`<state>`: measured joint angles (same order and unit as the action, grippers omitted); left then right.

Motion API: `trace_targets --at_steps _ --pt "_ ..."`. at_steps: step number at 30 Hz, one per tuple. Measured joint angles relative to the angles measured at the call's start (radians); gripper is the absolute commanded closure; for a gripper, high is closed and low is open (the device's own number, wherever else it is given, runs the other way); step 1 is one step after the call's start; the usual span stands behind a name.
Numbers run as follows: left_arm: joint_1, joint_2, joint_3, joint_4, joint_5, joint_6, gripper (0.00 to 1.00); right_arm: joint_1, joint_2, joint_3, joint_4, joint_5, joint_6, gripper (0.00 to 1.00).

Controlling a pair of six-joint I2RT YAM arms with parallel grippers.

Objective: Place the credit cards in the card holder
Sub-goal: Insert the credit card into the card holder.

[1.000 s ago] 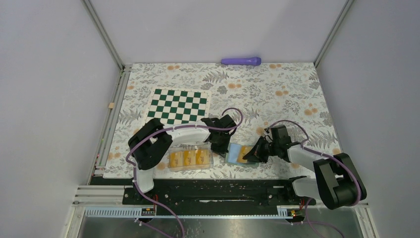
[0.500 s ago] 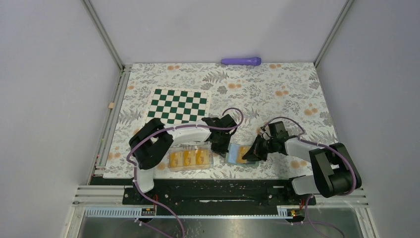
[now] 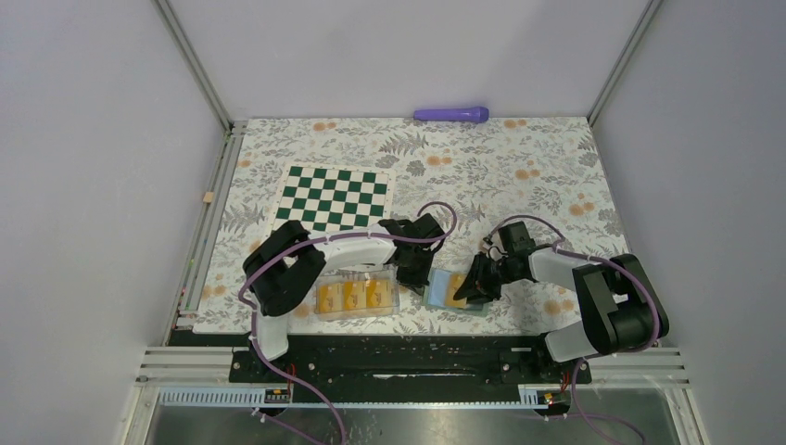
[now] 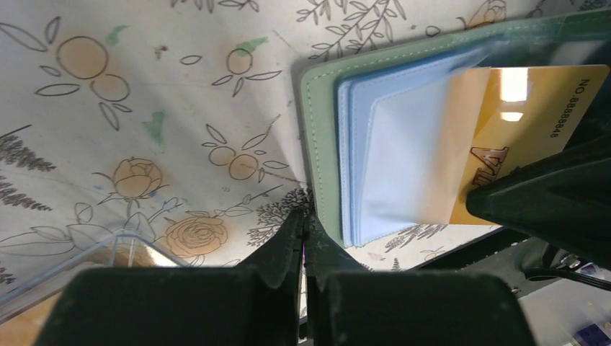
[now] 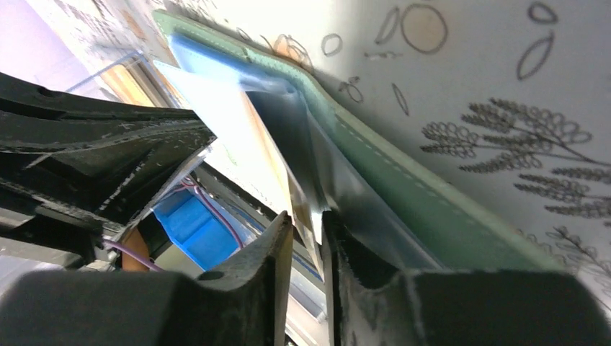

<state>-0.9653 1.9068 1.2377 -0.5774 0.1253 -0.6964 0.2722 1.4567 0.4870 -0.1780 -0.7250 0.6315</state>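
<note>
- Top view: the card holder (image 3: 436,284) lies open at lower centre, between my two pincers. One of the credit cards (image 3: 454,291) lies on its right half. More cards sit in the clear box (image 3: 357,298) to the left.
- Top view: my left pincer (image 3: 416,281) is at the holder's left edge, my right pincer (image 3: 469,288) at the card's right.
- Left wrist view: the left pincer is fully closed on nothing, its tips just beside the holder's lower-left corner. I cannot tell if they touch it.
- Left wrist view: the card's left half is under the translucent pocket and its right half sticks out. Small digits, mostly eights, run down its right edge, too small to read for sure. There are big letters ending in "A", partly hidden.
- Right wrist view: my right fingers stand a sliver apart with the card's edge in the gap. The gap looks wider than the card, so I judge it unclamped.
- Risk: the card is only half seated. If I pull back and rub it, it could slide out again.
- Risk: my left pincer blocks the holder from sliding left, but a harder push may buckle the card.
</note>
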Motion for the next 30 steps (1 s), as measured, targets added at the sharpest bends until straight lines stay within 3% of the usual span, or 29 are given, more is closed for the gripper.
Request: trace_targets --at_steps 12,21,30 --pt "-0.010 0.014 0.008 0.026 0.033 0.000 1.00 0.003 -0.020 0.087 -0.170 0.077 -0.090 0.45" --pt "-0.011 0.037 0.038 0.018 0.049 0.001 1.00 0.018 -0.021 0.129 -0.244 0.135 -0.147 0.40" --pt "-0.013 0.048 0.053 0.013 0.056 0.003 1.00 0.098 0.034 0.182 -0.282 0.172 -0.177 0.41"
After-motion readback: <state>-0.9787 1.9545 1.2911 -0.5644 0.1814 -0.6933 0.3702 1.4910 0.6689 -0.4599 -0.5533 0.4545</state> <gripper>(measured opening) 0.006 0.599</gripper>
